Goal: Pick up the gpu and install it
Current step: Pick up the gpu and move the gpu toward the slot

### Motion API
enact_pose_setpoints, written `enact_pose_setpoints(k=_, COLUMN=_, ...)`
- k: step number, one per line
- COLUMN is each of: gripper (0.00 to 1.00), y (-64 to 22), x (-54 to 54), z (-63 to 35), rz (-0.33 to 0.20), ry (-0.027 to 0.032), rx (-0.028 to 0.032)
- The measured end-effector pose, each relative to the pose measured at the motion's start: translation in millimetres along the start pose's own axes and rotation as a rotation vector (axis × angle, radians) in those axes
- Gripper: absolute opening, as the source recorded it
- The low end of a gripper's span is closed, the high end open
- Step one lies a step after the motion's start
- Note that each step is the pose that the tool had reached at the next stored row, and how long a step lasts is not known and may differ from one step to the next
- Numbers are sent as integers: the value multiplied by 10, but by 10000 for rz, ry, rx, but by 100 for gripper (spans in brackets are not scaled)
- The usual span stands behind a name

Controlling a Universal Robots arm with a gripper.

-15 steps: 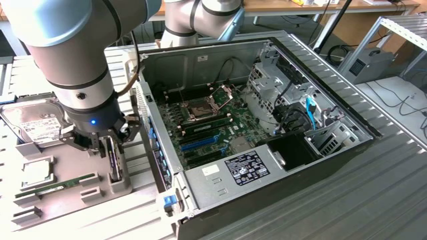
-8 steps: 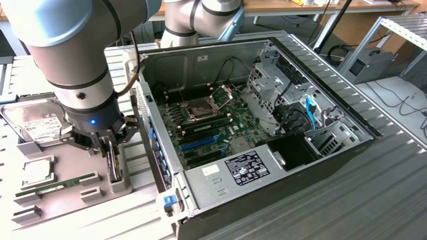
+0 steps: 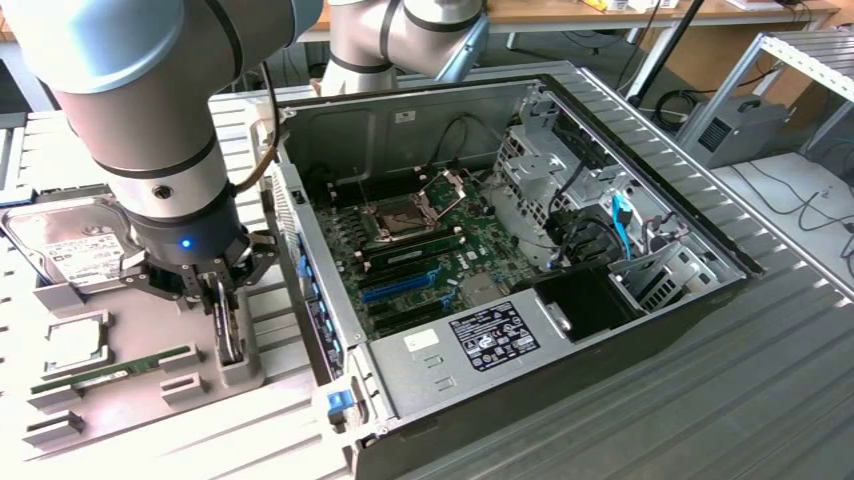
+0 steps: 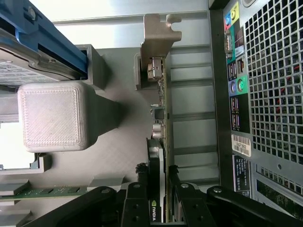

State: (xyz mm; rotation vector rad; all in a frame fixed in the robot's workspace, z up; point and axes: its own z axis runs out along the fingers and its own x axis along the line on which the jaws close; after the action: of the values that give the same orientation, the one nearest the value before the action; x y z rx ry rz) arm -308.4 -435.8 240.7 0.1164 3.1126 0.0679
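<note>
Gripper [image 3: 227, 305] is down over the gpu [image 3: 235, 345], just outside the PC case [image 3: 400, 110], off its side wall toward the exterior view's left. The gpu stands on its long edge in a grey holder [image 3: 251, 378] on the parts tray, close beside that case wall and approx. parallel to it, not inside the case.

Wrist view: gripper [image 4: 157, 172] straddles the gpu [image 4: 161, 123], w/ one black finger [image 4: 142, 189] against each face of the card, so the fingers are clenched on it, grasping the gpu at its upper edge. The card's silver end bracket [image 4: 158, 33] juts out past the fingers, and the case's rear panel [image 4: 274, 94], w/ ports and vent grille, runs alongside the card w/ a strip of ribbed table top between them. Whether the card has left the holder can't be told.

Farther from the case than the gpu, on the same tray: hard drive [image 3: 74, 250], a square CPU [image 3: 78, 345] and a green RAM stick [image 3: 114, 370], each in its own grey seat. Inside the case the motherboard [image 3: 414, 250] lies exposed, incl. a blue slot [image 3: 394, 290], w/ no card seated in it.
</note>
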Motion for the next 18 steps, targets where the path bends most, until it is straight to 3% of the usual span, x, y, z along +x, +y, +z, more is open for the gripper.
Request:
enact_pose_setpoints(k=6, gripper=27, y=0, x=0, z=0, rz=-375, ry=17, rx=-8)
enact_pose_setpoints(k=15, gripper=27, y=0, x=0, z=-3, rz=-378, ry=14, rx=-13)
enact_pose_setpoints(k=18, gripper=27, y=2, x=-2, z=-55, rz=-379, ry=17, rx=2)
